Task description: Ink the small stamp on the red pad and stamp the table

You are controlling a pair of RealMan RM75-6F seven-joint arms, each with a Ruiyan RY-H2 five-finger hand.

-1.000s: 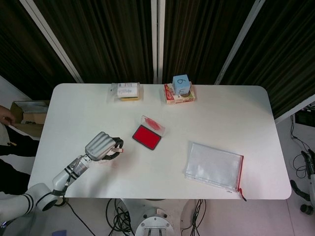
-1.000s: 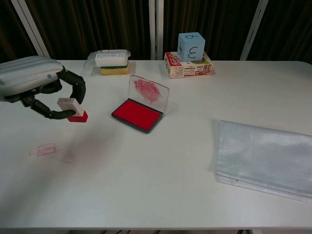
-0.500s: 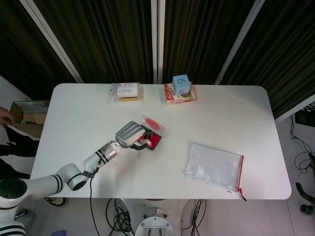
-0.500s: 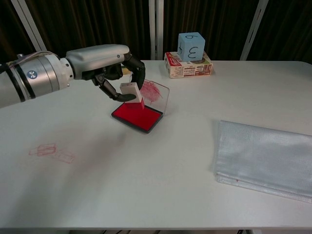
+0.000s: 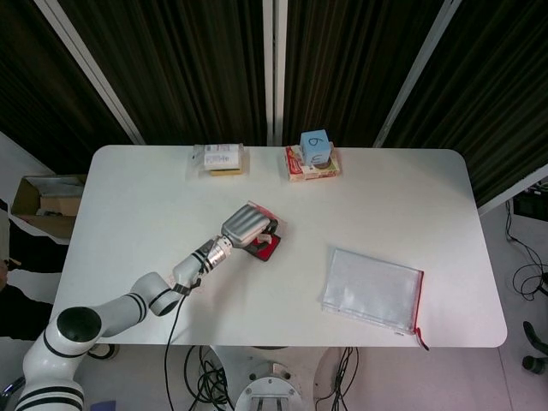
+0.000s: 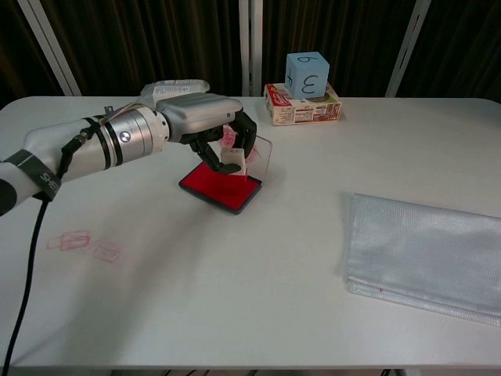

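L hand (image 6: 205, 125) curled round stamp (image 6: 232, 160), pinched betw. thumb and fingers, over far end of red pad (image 6: 219, 186), close to upright lid (image 6: 262, 157). Can't tell if stamp face touches ink yet. I'd press straight down, keep face flat, stay off lid, lift vertical. Then carry to bare table (image 6: 235, 266) near old prints (image 6: 82, 244). R hand not visible.
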